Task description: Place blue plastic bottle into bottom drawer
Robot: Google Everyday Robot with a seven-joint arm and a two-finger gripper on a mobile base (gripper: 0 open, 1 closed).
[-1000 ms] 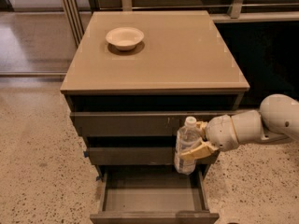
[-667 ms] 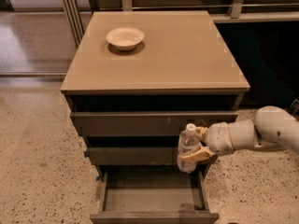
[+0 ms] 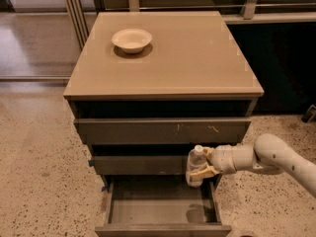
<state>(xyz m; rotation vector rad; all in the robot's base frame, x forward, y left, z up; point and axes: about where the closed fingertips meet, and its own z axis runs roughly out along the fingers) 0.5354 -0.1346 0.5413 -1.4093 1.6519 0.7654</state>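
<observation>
Bottom drawer (image 3: 114, 207): pulled open, floor in view w/ a shadow at right. Blue plastic bottle (image 3: 194, 168): upright, cap up, over the drawer's back-right corner, gripped at its sides by the end effector (image 3: 201, 164), reaching in from the right. Cream bowl (image 3: 132, 39): on tabletop (image 3: 197, 58), back left. Drawer front partly cut off at bottom; bottle base hard to make out vs. dark interior.

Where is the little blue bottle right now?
In the camera view, the gripper holds the blue plastic bottle upright at the front right of the cabinet, before the middle drawer and just above the back right corner of the open bottom drawer.
</observation>
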